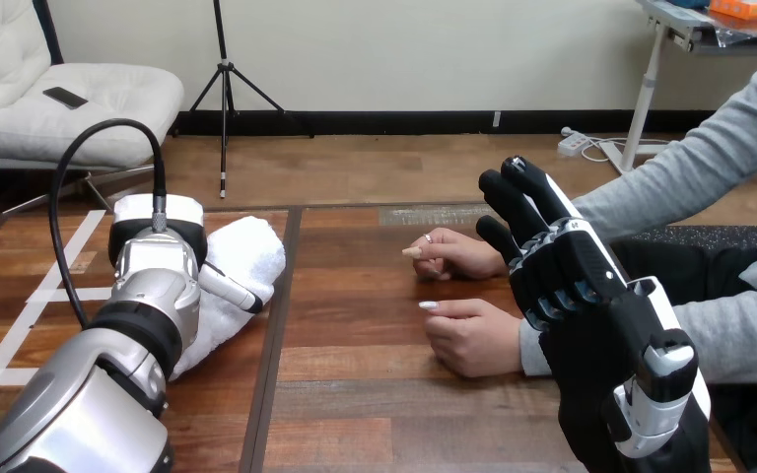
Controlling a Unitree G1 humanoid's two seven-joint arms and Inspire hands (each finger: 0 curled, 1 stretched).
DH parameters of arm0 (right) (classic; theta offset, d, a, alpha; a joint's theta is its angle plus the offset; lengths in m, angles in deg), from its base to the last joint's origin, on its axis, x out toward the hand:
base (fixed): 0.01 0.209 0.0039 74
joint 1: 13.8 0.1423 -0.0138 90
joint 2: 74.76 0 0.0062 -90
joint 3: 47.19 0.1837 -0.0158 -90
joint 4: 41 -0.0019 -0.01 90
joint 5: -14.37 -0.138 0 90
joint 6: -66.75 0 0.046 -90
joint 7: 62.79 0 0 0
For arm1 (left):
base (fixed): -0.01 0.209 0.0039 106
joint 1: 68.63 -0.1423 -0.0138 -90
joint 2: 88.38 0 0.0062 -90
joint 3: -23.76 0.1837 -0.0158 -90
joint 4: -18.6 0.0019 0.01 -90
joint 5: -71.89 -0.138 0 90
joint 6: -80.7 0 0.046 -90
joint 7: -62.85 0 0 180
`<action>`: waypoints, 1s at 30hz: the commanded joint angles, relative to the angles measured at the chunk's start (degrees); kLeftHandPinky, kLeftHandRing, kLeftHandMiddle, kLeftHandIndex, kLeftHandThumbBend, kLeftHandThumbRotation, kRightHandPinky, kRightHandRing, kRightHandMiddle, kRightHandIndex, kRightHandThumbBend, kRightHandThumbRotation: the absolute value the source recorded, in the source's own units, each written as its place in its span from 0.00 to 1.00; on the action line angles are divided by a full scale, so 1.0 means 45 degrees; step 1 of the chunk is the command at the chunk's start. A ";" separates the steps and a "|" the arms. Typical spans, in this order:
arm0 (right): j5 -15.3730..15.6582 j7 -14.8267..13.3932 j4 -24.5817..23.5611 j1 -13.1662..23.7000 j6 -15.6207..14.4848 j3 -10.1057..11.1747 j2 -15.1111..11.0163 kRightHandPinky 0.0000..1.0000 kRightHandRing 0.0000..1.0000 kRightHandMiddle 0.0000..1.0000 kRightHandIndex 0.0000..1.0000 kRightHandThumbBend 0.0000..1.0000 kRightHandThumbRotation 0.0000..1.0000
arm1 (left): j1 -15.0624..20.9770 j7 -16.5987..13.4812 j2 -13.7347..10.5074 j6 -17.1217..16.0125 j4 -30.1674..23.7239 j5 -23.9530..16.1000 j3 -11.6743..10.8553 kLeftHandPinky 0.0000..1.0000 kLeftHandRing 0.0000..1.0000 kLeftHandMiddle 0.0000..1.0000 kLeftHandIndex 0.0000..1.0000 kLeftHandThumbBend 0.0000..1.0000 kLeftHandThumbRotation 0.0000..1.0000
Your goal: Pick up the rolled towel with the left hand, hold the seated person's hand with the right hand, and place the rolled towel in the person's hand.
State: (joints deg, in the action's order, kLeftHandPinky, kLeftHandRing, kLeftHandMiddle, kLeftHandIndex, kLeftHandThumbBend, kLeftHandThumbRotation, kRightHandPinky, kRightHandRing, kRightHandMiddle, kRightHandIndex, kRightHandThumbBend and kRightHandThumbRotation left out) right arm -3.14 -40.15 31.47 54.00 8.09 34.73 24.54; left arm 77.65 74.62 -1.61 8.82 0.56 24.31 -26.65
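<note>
**A:** How far along is the job?

**B:** Early, I'd judge. Nothing is finished. The rolled towel (pixel 246 251) lies on the desk (pixel 355 414), not yet lifted, and no one's hand is held.

**A:** Where is the towel relative to the left arm (pixel 89 394)?

**B:** Right under the left hand (pixel 158 246), which sits on top of it, with the towel's far end sticking out to the right. I cannot tell whether that hand has closed round it.

**A:** And the right hand (pixel 572 276)?

**B:** Raised above the desk, its fingers (pixel 513 197) straight and pointing up, spread wide and holding nothing.

**A:** The person's hands?

**B:** Both rest on the desk, loosely curled, just left of those fingers. The person's farther hand (pixel 458 256) is near the fingertips. The person's nearer hand (pixel 473 340) is down by the palm, and I cannot tell if they touch.

**A:** So what's left?

**B:** All three steps: lifting the towel, taking the hand, and placing the towel in it.
</note>
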 commanded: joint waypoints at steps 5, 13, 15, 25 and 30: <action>0.0067 -0.0095 -0.0502 0.0404 0.0349 0.0169 0.0073 1.00 0.99 0.94 0.94 0.94 1.00 | 0.0333 -0.0228 0.0045 0.0189 -0.0195 0.0050 -0.0119 0.75 0.80 0.84 0.85 0.96 0.74; -0.0049 -0.0120 -0.0654 0.0328 0.0153 0.0123 0.0016 1.00 0.99 0.94 0.94 0.94 1.00 | 0.0323 -0.0295 0.0078 0.0270 -0.0166 0.0135 -0.0186 0.74 0.80 0.85 0.86 0.95 0.71; -0.0050 -0.0116 -0.0641 0.0329 0.0180 0.0127 0.0017 1.00 0.99 0.94 0.94 0.94 1.00 | 0.0325 -0.0293 0.0086 0.0290 -0.0160 0.0148 -0.0186 0.73 0.80 0.85 0.86 0.95 0.71; 0.0077 -0.0240 -0.0709 0.0333 0.0174 0.0147 0.0067 1.00 0.99 0.94 0.94 0.93 1.00 | 0.0311 -0.0704 0.0180 0.0557 -0.0062 -0.0045 0.0028 0.70 0.77 0.83 0.84 0.95 0.67; 0.0219 -0.0255 -0.0658 0.0372 0.0300 0.0168 0.0057 1.00 0.99 0.94 0.94 0.93 1.00 | 0.0279 -0.1050 0.0242 0.0662 -0.0069 0.0018 -0.0042 0.68 0.75 0.81 0.83 0.92 0.63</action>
State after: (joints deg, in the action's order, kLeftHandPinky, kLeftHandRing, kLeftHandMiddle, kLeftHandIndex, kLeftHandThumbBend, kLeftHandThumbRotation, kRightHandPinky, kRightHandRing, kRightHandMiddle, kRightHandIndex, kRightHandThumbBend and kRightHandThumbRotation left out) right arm -2.64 -40.87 31.41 53.89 8.22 34.74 24.54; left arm 77.55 72.80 -1.41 11.04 0.56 24.80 -26.72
